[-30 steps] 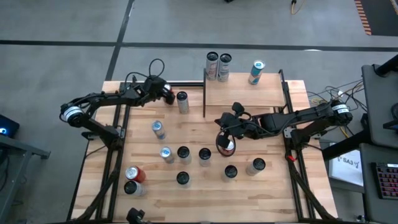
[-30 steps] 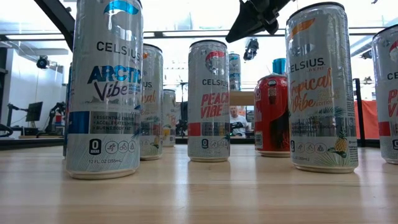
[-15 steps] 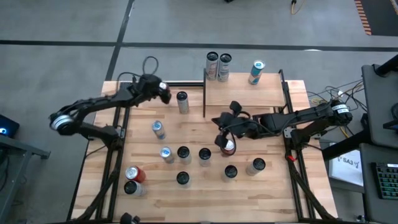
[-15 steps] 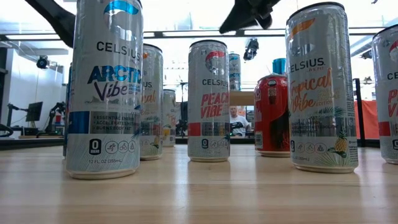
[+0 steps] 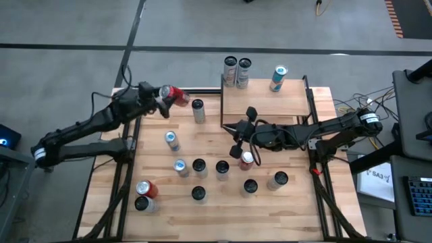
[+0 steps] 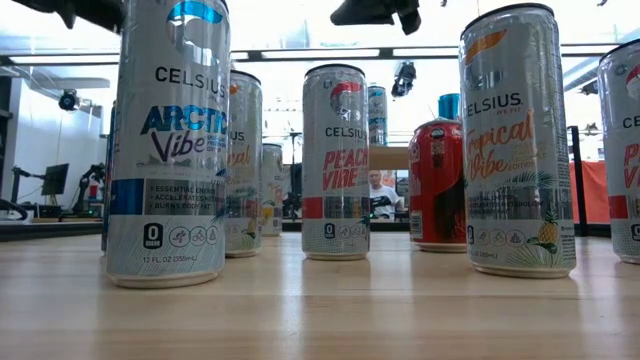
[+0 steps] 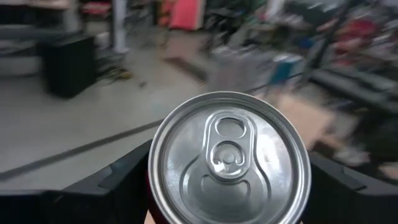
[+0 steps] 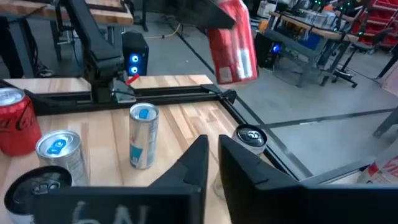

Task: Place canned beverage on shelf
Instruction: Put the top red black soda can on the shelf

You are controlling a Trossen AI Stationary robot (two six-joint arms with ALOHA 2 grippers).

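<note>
Up near the far left corner of the bench, a red aluminium drinks can [image 5: 175, 95] is held off the surface and tilted, clamped in the jaws of the left gripper [image 5: 164, 99]; the left wrist view looks straight onto its silver lid [image 7: 228, 157], with a dark finger at each side. The can is well apart from the small light-wood shelf with thin black posts [image 5: 265, 100], which stands at the far edge of the light plank bench [image 5: 216, 216] and carries three slim cans, two silver ones [image 5: 236, 71] at its far left corner and a teal-topped one [image 5: 277, 78] farther right. The right gripper [image 5: 239, 138] hovers just in front of the shelf, above another red can [image 5: 247, 160] that stands on the bench, its jaws almost closed and holding nothing. More slim silver cans [image 5: 198, 166] stand scattered across the bench.
</note>
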